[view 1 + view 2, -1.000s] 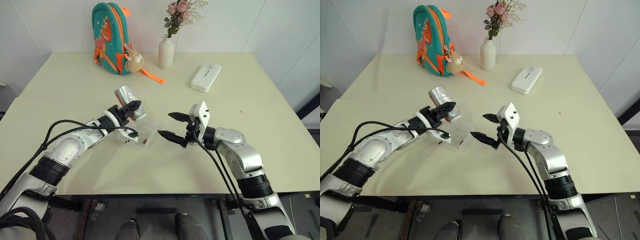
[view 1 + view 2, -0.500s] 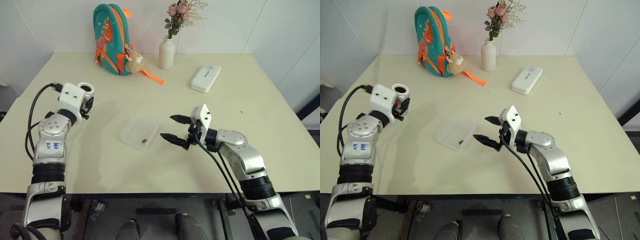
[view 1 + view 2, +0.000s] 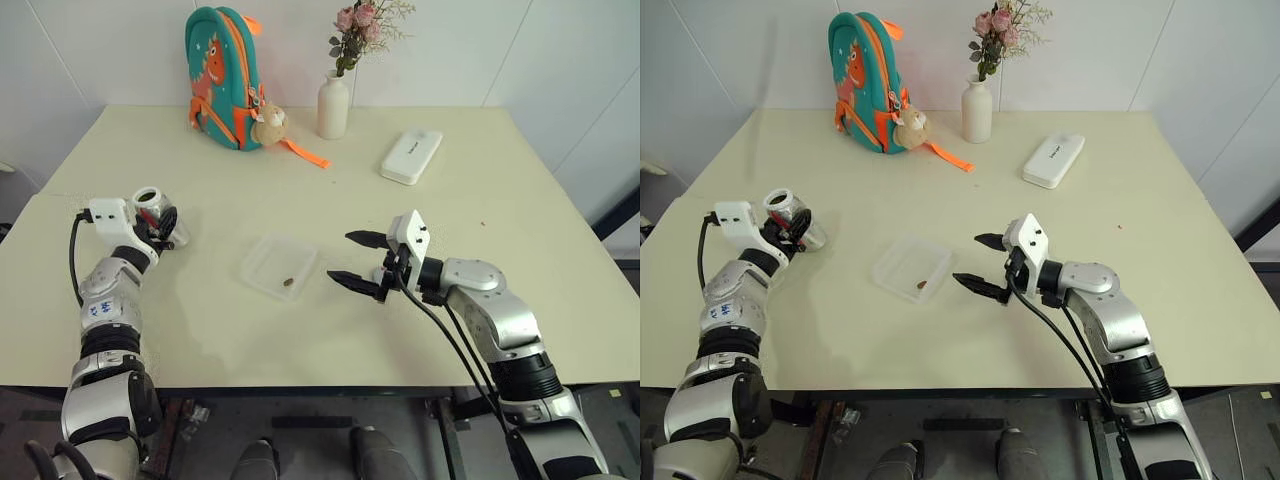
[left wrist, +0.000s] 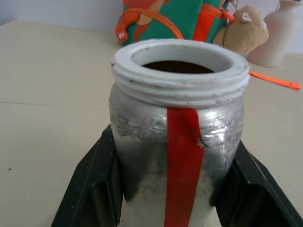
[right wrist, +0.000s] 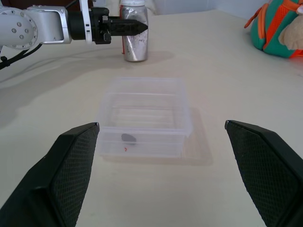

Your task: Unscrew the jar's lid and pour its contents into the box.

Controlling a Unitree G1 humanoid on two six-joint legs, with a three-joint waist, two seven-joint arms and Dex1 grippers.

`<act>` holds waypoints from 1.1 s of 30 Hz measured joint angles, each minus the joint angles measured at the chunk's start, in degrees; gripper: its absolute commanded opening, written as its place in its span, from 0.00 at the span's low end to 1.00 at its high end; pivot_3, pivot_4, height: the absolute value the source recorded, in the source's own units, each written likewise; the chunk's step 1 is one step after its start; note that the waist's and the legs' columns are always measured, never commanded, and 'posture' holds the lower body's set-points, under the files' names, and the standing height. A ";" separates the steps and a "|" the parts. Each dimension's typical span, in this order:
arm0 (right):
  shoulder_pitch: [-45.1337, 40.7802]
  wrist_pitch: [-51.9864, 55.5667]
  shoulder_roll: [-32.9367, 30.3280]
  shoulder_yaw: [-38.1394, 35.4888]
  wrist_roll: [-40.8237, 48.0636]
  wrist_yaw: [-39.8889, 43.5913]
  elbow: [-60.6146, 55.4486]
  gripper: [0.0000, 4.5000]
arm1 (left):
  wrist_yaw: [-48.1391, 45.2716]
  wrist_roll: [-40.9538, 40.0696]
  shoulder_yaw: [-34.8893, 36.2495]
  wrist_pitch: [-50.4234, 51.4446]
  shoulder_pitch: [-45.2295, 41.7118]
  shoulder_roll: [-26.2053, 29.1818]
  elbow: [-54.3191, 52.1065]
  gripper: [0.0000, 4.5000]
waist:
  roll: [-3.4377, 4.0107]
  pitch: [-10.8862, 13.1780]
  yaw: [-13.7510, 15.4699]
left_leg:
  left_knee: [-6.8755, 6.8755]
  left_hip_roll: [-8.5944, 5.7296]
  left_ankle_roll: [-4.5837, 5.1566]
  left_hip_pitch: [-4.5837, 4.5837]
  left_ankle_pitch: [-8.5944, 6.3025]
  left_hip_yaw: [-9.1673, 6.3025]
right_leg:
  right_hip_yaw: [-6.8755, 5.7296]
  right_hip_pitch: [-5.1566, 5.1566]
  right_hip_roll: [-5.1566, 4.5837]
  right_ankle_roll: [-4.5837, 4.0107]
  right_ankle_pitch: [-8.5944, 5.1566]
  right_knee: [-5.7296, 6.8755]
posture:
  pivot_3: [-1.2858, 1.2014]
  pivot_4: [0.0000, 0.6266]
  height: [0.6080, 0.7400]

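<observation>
- Both fingers [image 4: 99, 189] of my left gripper [image 3: 160, 224] are pressed on the two sides of the jar [image 3: 152, 208], so this gripper is clamped on it.
- My left gripper holds the jar upright at the left part of the table [image 3: 520, 170], well apart from the box [image 3: 279, 267].
- Its wide white mouth is without cover and faces up; the wall is silvery with a red strip running down it.
- I cannot tell from the head views if the bottom of the jar touches the table; in the right wrist view it seems to stand on it.
- My right gripper [image 3: 362, 262] has its fingers wide apart and holds nothing.
- It hangs just beside the right edge of the box, pointing toward it, a little above the table.
- Between us lies the clear box, flat on the table, near the middle.
- One small brown piece, the contents [image 3: 287, 282], lies inside the box near the front edge.
- At the far side of the table stand a teal backpack [image 3: 220, 75] with orange straps and a small plush toy [image 3: 267, 123], and beside them a white vase [image 3: 332, 104] with pink flowers.
- A white oblong case [image 3: 411, 154] lies to the right of the vase, well apart from my right gripper.
</observation>
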 measured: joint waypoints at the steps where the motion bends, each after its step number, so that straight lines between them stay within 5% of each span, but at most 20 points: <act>1: 0.00 -0.01 0.00 0.00 0.00 0.03 -0.03 1.00 | -0.34 -0.26 0.00 -0.21 0.34 0.15 -0.01 0.60 | 0.00 0.00 0.01 | 0.00 0.00 0.00 0.00 0.00 0.00 | 0.00 0.00 0.00 0.00 0.00 0.00 | 0.52 0.24 1.00; 7: 0.00 -0.11 0.05 0.01 -0.01 0.09 -0.06 1.00 | -1.83 -0.57 -0.53 0.65 6.92 1.50 -6.60 1.00 | 0.00 0.00 -0.08 | -0.02 0.01 0.00 0.01 0.00 0.00 | 0.00 0.00 0.00 0.00 0.00 0.00 | 0.52 0.24 1.00; 20: 0.74 -1.12 0.56 0.27 -0.05 0.62 -0.37 1.00 | 1.31 -1.49 -1.17 18.00 35.65 4.50 -50.01 1.00 | 0.00 0.00 -0.22 | -0.04 0.04 -0.03 0.08 -0.03 0.00 | 0.02 0.10 -0.01 -0.08 0.00 -0.15 | 0.52 0.24 1.00; 26: 1.19 -2.69 -3.16 -0.01 0.05 4.52 -0.21 1.00 | -11.43 -5.39 2.16 18.74 44.71 14.50 -62.91 1.00 | -0.02 0.01 0.19 | -0.04 0.05 -0.04 0.10 -0.03 0.04 | -0.01 0.25 -0.05 -1.12 -0.56 -0.51 | 0.52 0.24 1.00; 33: -0.29 -10.00 -5.51 -0.70 -0.01 10.96 4.37 1.00 | -26.73 -8.88 -2.47 14.84 41.17 18.93 -62.70 1.00 | -0.02 0.02 -0.07 | -0.11 0.05 -0.02 0.16 -0.05 0.14 | 0.02 0.40 -0.08 -1.14 -0.49 -0.82 | 0.52 0.24 1.00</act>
